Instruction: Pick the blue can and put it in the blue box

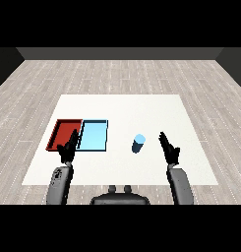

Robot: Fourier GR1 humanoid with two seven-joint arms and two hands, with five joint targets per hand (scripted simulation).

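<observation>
**Blue can upright on the table, both hands empty**

The blue can (138, 143) stands upright on the white table (141, 110), to the right of the light blue tray (94, 135) and clearly apart from it, with bare tabletop between the two. Nothing touches the can.

The red tray (64, 133) lies against the left edge of the light blue tray, so the pair sit side by side. No object shows inside the light blue tray.

The right hand (169, 149) is held above the table to the right of the can, near it but not touching. Its fingers are straight and spread a little, pointing forward and slightly towards the can, and they hold nothing. Its grey forearm (180, 186) runs back towards the near edge of the table.

The left hand (68, 149) is on the far side of the trays from the can, at the near corner of the red tray, its fingertips overlapping that tray's right side in this view. Its fingers are also straight and relaxed, apart, with nothing between them. Whether it touches the tray cannot be told.
</observation>
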